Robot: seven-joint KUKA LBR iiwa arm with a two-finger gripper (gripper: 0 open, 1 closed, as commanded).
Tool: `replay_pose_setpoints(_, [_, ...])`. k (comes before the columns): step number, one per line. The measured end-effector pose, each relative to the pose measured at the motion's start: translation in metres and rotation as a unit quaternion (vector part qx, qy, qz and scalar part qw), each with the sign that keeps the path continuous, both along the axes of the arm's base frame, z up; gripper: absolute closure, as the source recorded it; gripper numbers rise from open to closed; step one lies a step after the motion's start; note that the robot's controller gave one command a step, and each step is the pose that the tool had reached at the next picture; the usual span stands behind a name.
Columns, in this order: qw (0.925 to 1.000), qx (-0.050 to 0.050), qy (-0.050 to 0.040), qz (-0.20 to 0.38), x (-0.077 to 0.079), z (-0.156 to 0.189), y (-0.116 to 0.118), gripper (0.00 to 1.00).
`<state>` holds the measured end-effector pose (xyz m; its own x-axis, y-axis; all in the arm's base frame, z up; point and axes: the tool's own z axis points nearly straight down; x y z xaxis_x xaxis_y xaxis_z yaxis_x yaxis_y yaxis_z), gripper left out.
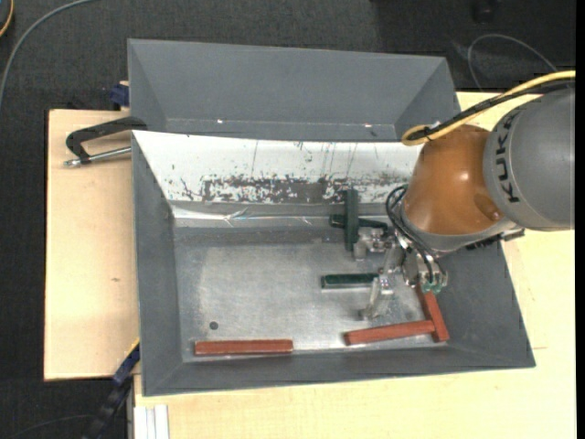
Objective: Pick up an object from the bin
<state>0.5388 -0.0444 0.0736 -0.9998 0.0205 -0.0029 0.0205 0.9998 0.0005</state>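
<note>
A reddish-brown bar (pixel 243 346) lies at the front left of the bin (pixel 155 273). Near the middle lies a dark green bar (pixel 343 282). The gripper (pixel 379 295) hangs at its right end, just behind a red L-shaped piece (pixel 388 335). Its opening and hold I cannot tell.

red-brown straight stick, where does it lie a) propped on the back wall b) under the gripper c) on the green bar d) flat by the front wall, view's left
d: the red-brown straight stick lies flat along the front wall of the bin at the view's left, apart from the gripper and the green bar.
</note>
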Motion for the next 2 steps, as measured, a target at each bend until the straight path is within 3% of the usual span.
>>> replay_pose_setpoints(1, [1.0000,0.000,0.0001,0.000,0.000,0.000,0.000,1.00])
replay_pose_setpoints(2, [0.9999,0.000,-0.0066,-0.011,0.015,0.142,-0.010,1.00])
